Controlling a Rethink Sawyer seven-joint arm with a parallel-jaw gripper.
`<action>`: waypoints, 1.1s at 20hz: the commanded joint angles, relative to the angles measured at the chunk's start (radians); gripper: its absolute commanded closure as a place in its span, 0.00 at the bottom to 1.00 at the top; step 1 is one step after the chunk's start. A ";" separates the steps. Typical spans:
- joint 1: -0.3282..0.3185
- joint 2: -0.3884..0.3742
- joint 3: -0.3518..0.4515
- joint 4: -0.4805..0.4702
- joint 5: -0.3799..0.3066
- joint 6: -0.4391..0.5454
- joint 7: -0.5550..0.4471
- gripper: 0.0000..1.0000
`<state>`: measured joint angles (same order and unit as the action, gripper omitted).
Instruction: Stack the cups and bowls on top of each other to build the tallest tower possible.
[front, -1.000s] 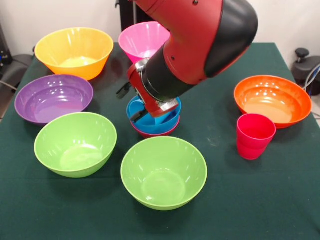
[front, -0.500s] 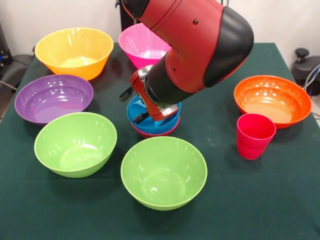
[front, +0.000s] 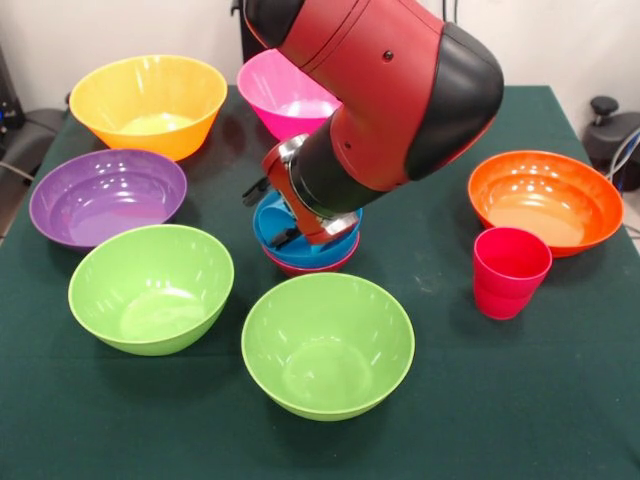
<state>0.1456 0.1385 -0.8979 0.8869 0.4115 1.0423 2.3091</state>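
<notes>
The end effector (front: 285, 232) dips into the blue bowl (front: 335, 250) at the counter's (front: 450, 400) centre; it is open, not gripping. That bowl nests in a small red bowl (front: 305, 267), forming the tower. A lime green bowl (front: 327, 345) sits at 6 o'clock, the red-pink cup (front: 510, 271) at 3 o'clock, the pink bowl (front: 282, 92) at 12 o'clock.

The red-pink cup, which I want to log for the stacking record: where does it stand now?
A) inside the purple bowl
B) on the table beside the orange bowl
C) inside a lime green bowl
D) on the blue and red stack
B: the red-pink cup stands upright on the green cloth just in front of the orange bowl, with nothing under it but the table.
</notes>
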 joint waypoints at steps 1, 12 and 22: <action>0.022 -0.012 0.158 0.034 0.046 0.105 0.203 0.00; 0.029 0.022 0.126 -0.106 0.129 0.264 0.291 0.00; 0.051 0.024 0.121 -0.092 0.148 0.247 0.321 0.00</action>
<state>0.1672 0.1473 -0.8946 0.8428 0.5265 1.2551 2.3833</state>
